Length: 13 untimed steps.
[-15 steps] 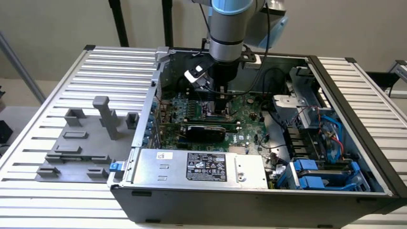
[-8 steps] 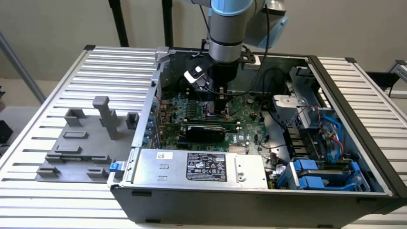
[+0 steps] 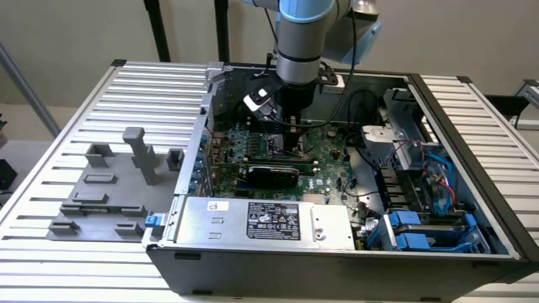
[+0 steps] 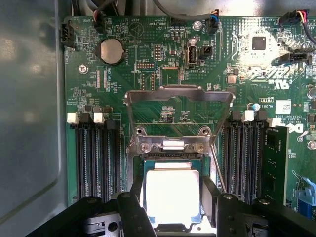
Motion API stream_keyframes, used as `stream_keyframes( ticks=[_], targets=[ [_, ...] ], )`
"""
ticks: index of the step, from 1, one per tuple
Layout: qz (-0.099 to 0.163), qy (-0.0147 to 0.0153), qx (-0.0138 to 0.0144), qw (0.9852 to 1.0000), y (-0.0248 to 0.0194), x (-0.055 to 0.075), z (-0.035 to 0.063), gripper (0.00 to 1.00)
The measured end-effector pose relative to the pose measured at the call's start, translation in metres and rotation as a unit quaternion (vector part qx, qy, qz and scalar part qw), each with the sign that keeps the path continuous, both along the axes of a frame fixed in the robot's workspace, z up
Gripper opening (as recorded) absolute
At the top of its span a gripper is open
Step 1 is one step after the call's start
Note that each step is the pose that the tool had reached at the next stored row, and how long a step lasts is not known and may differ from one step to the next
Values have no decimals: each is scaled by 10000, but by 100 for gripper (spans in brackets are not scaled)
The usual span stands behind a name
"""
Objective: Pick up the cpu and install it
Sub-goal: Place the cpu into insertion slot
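Gripper (image 4: pixel 173 190) fingers (image 4: pixel 134 207) nearest lens: jaws part-open, closed against two opposite edges of cpu (image 4: pixel 172 197). Cpu level, silvery top up, directly over socket (image 4: pixel 170 146) mid-way across motherboard (image 4: pixel 148 49); seated or just above, cannot tell. Load plate (image 4: pixel 178 93) hinged open. Memory slots (image 4: pixel 94 158) flank socket both sides. Arm (image 3: pixel 299 38) reaches down into open computer case (image 3: pixel 337 271) lying on bench (image 3: pixel 151 82). Grey fixture (image 3: pixel 101 189) near bench edge at exterior view's left.
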<state>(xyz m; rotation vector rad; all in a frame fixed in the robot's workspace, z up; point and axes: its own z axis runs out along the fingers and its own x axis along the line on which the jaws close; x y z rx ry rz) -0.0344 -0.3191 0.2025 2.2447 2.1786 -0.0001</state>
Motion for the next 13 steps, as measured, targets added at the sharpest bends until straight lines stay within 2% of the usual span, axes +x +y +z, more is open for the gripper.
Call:
stream_keyframes(
  ticks=[13],
  targets=[
    [-1, 1, -1, 10000, 1, 0, -17, 55]
  ],
)
